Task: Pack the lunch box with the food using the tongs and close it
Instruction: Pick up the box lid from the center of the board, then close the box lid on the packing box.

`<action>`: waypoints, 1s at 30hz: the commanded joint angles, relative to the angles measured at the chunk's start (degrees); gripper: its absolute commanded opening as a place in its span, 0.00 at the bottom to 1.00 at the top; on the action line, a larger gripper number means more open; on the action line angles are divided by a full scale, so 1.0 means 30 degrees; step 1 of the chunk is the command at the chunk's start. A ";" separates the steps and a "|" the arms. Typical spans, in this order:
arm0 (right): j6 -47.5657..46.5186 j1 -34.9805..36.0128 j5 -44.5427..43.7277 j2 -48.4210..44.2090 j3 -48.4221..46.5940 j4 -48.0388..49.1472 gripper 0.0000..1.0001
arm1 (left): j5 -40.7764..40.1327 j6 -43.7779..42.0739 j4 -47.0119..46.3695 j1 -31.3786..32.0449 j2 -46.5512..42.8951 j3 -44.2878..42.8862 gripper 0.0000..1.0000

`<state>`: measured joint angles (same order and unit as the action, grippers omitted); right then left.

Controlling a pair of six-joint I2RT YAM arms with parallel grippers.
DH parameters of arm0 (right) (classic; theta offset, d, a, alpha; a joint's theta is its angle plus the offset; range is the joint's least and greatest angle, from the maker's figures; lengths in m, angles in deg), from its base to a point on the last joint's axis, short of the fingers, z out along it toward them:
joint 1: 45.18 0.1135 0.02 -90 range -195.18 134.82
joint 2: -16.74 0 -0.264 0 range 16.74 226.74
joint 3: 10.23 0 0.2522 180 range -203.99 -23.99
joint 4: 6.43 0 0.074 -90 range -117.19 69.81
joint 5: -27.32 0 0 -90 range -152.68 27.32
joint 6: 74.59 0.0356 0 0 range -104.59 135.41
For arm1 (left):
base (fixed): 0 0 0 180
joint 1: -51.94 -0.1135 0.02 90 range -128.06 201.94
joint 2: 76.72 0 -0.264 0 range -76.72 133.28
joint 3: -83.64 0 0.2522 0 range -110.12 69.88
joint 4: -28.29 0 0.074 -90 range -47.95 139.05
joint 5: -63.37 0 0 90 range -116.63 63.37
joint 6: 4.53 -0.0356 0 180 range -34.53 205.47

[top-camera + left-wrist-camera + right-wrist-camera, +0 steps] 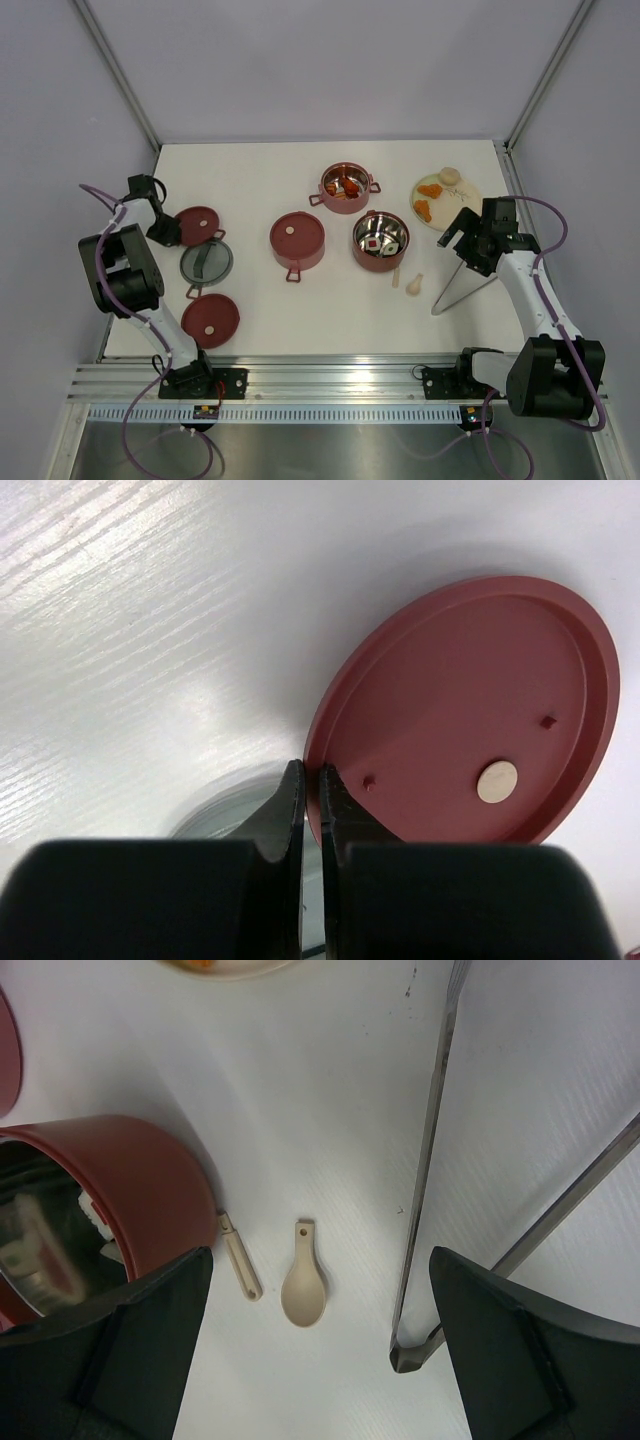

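Three dark-red bowls stand mid-table: one already lidded, two open with food inside. More food remains on the cream plate.

Step in hand: lidding. The left pincer is closed on the rim of a dark-red disc lid at the far left of the table. The left arm is folded back, wrist low beside the lid. The grey top lid and another red lid lie nearby.

The right pincer is fully open, holding nothing, hovering above the table with the tongs lying just beside it, near a small beige spoon.

Next move, as judged: raise the lid level and carry it to an open bowl without losing the thin edge grip.
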<state>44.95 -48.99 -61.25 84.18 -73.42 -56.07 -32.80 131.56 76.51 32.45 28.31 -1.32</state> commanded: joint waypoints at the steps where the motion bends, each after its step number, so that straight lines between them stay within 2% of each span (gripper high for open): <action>1: -0.0208 -0.0076 -0.0096 -0.0449 -0.0633 -0.0198 0.98 | 0.0300 -0.0565 -0.0031 0.0371 -0.1816 -0.0551 0.00; 7: -0.0033 -0.0076 0.0021 -0.0565 -0.1042 -0.0433 0.97 | 0.0242 -0.1560 0.0788 0.2097 -0.3164 -0.2543 0.00; 12: 0.0114 -0.0047 0.0108 -0.0741 -0.1335 -0.0609 0.97 | -0.0431 -0.2615 0.2399 0.5113 -0.2962 -0.6114 0.00; 17: 0.0261 -0.0018 0.0167 -0.0800 -0.1599 -0.0813 0.97 | -0.0520 -0.3203 0.4329 0.8712 -0.0621 -1.0595 0.00; 18: 0.0290 -0.0047 0.0167 -0.0887 -0.1629 -0.0930 0.96 | -0.0462 -0.3349 0.4537 0.9099 -0.0153 -1.2082 0.00; 22: 0.0261 -0.0047 -0.0037 -0.1122 -0.1891 -0.1282 0.97 | 0.0064 -0.3467 0.5184 1.1060 0.2626 -1.5016 0.00; 28: 0.0261 -0.0047 -0.0360 -0.1474 -0.2156 -0.2015 0.96 | 0.0562 -0.3993 0.4922 1.2851 0.5385 -1.8069 0.00; 30: 0.0232 -0.0047 -0.0360 -0.1590 -0.2185 -0.2219 0.96 | 0.0768 -0.4227 0.3957 1.3378 0.6321 -1.8190 0.00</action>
<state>45.48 -48.99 -61.65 81.04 -77.44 -60.86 -32.41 120.98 90.72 71.10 44.92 -52.16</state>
